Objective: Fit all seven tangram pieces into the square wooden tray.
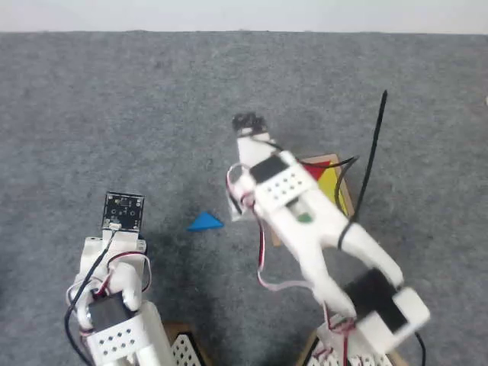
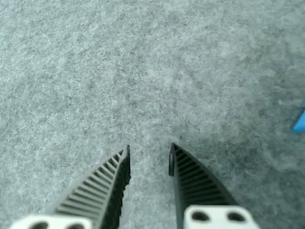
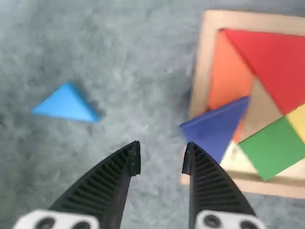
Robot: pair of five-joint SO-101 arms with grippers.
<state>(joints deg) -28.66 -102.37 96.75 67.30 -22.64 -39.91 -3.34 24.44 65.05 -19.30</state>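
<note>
Light-blue triangle (image 3: pixel 64 103) — apart from right jaws.

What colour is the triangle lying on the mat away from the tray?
Light blue triangle; clearest in the right wrist view.

Even, diffuse light, apparently from overhead. High view: soft shadows on the grey mat (image 1: pixel 152 99) beside the left arm (image 1: pixel 122 335) and right arm (image 1: pixel 305 221), darkest at lower centre; a thin shadow edges the blue triangle (image 1: pixel 205 222).
</note>
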